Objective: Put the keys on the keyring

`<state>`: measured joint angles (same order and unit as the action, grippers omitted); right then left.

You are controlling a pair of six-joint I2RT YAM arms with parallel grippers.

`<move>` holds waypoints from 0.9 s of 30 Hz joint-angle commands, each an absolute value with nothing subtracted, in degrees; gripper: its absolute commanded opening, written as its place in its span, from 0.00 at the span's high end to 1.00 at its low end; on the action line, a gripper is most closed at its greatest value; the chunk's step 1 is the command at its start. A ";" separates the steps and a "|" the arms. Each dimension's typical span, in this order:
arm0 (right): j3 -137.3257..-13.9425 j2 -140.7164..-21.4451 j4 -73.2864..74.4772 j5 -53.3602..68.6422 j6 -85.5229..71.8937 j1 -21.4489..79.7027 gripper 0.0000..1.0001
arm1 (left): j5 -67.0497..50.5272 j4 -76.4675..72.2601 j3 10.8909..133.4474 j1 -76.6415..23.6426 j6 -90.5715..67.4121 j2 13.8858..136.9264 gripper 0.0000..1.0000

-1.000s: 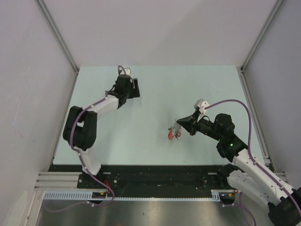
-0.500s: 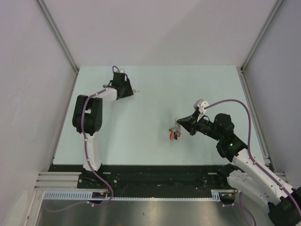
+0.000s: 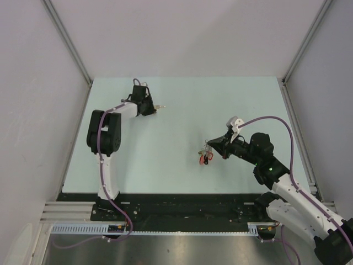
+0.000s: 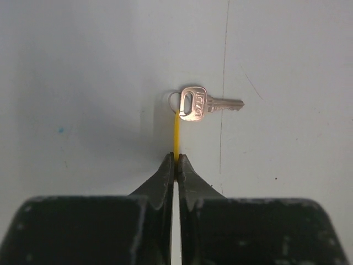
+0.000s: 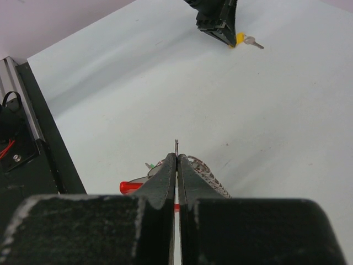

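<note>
We see a pale mint worktop boxed in by plain white walls at the back and on both sides, with aluminium struts running up the back corners. A black strip edges its near side, then a slotted grey rail. The light is soft and even.

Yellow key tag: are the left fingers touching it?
Touching. The left wrist view shows the left fingers pinched shut on the thin yellow tag, no gap between; the metal key lies past them.
</note>
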<state>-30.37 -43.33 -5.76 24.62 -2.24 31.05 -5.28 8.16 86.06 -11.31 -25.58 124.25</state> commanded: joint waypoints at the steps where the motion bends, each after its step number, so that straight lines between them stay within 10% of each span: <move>1: -32.96 -43.15 -8.61 24.70 -1.67 31.29 1.00 | -8.61 7.92 77.89 -11.16 -27.50 117.35 0.99; 15: -33.05 -44.39 -9.84 27.51 -2.90 31.29 1.00 | -1.67 7.55 42.38 -30.13 -32.25 91.32 0.93; 27: -33.05 -43.95 -8.70 25.93 -2.37 31.55 1.00 | 8.96 23.54 45.09 -49.56 -27.25 84.38 0.82</move>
